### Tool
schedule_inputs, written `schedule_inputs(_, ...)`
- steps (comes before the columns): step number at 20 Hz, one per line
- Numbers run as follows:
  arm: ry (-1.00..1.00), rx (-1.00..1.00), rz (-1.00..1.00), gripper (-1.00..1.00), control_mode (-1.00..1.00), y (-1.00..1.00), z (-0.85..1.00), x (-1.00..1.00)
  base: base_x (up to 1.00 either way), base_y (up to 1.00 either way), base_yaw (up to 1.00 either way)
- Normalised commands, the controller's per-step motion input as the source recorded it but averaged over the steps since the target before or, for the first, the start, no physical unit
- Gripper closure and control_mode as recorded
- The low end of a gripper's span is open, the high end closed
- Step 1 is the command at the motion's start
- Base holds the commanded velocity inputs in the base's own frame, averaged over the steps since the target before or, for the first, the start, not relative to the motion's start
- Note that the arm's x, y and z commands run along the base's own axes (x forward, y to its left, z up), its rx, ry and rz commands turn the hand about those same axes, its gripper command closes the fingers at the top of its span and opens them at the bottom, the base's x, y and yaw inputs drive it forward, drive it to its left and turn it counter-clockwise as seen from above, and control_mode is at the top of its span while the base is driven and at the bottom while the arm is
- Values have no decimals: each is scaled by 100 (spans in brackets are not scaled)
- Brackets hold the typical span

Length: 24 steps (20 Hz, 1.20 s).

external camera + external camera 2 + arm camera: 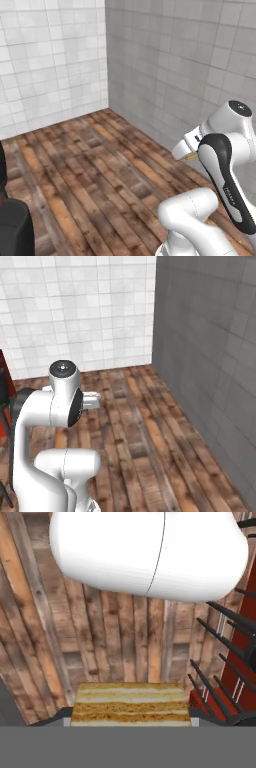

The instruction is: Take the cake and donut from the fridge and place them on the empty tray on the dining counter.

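Midway open, jaws clamped on the cake (131, 706).

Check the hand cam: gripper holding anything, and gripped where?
Yes, the cake. The gripper clamps it by its two opposite ends, a dark fingertip at each end of the layered block.

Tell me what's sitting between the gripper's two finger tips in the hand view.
The cake, a layered yellow-tan block, sits between the gripper finger tips, above wooden floor.

The white arm (220, 165) is folding back on itself at the lower right of the left base view, while the gripper (131, 721), low in the hand view, is clamping the cake (131, 706) between its fingers.
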Motion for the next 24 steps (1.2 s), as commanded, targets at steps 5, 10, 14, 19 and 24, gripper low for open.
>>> schedule_inputs(5,0,0,0,100,100,0,0,0,88,0,35)
schedule_inputs(10,0,0,0,100,100,0,0,0,84,0,35)
schedule_inputs(14,0,0,0,100,100,0,0,0,70,0,33)
schedule_inputs(19,0,0,0,100,100,0,0,0,52,-11,27)
schedule_inputs(24,0,0,0,100,100,0,0,0,54,-20,27)
